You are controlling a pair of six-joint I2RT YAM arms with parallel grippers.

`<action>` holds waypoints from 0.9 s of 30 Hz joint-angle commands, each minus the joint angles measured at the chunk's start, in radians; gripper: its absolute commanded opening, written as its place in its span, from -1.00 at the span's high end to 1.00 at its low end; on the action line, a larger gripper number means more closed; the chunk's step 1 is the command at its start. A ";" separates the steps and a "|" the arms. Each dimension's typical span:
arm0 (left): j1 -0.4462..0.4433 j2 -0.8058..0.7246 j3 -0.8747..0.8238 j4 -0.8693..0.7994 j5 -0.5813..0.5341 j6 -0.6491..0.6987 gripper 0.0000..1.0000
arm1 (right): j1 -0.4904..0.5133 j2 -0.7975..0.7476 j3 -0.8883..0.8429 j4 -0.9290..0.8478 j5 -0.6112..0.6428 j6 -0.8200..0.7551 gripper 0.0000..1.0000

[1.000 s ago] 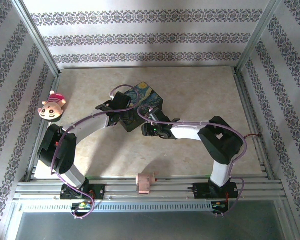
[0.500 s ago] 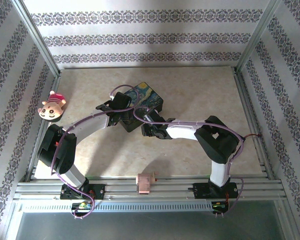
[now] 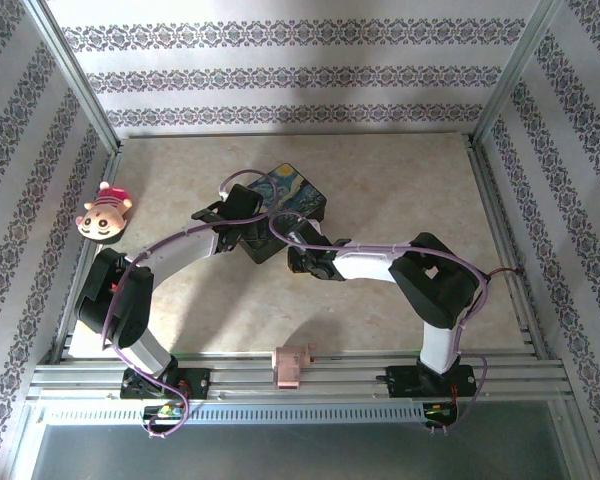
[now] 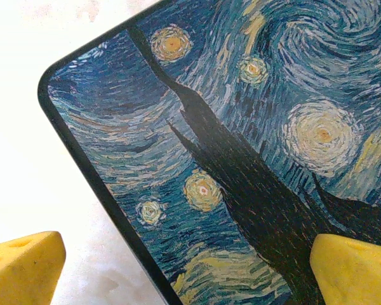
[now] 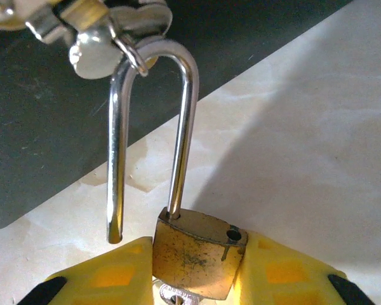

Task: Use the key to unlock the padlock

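**Desk:** What is pictured, from the largest thing down?

**Caption:** A pale marbled table (image 3: 410, 190) is shown. A painted box (image 4: 241, 140) is set on it, and its starry-night lid is seen directly beyond the left pincer (image 4: 187, 273). That pincer's yellow fingers (image 4: 22, 264) are held wide apart, one off the box's rounded corner and the other over the lid. Nothing is gripped.

**Desk:** And the right pincer?

**Caption:** The right pincer (image 5: 195, 283) is seen clamped on the padlock (image 5: 193, 251), the brass body pressed between its two yellow fingers (image 5: 101, 276).

**Desk:** How is the lock placed?

**Caption:** The silvery shackle (image 5: 184, 114) is pictured rising away from the pincer. One leg is seated in the body, while the other hangs free and ends just short of one finger. Its bend is hooked through the box's clasp (image 5: 101, 44), at the end farthest from the pincer. A silvery bit of metal (image 5: 173, 293) is glimpsed under the body, between the fingers. Whether it is the key cannot be told.
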 commanded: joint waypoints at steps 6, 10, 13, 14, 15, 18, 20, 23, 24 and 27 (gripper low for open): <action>0.021 -0.006 -0.072 -0.022 0.033 -0.031 -0.99 | -0.012 -0.035 -0.067 0.099 -0.035 0.086 1.00; 0.021 -0.015 -0.095 -0.013 0.060 -0.044 -0.99 | -0.015 -0.043 -0.079 0.136 -0.049 0.126 1.00; 0.021 -0.024 -0.111 -0.006 0.069 -0.051 -0.99 | -0.020 -0.048 -0.091 0.163 -0.064 0.161 1.00; 0.021 -0.027 -0.116 -0.003 0.075 -0.053 -0.99 | -0.021 -0.050 -0.098 0.176 -0.070 0.174 1.00; 0.021 -0.030 -0.121 0.004 0.080 -0.056 -0.99 | -0.024 -0.053 -0.105 0.188 -0.075 0.186 1.00; 0.020 -0.033 -0.134 0.020 0.101 -0.058 -0.99 | -0.031 -0.057 -0.123 0.217 -0.086 0.213 1.00; 0.021 -0.035 -0.141 0.030 0.113 -0.058 -0.99 | -0.035 -0.058 -0.132 0.240 -0.091 0.223 1.00; 0.020 -0.043 -0.155 0.041 0.125 -0.059 -0.99 | -0.041 -0.058 -0.145 0.259 -0.098 0.236 1.00; 0.020 -0.047 -0.160 0.045 0.127 -0.059 -0.99 | -0.043 -0.058 -0.149 0.269 -0.100 0.240 1.00; 0.021 -0.054 -0.170 0.056 0.132 -0.054 -0.99 | -0.043 -0.060 -0.156 0.290 -0.098 0.249 1.00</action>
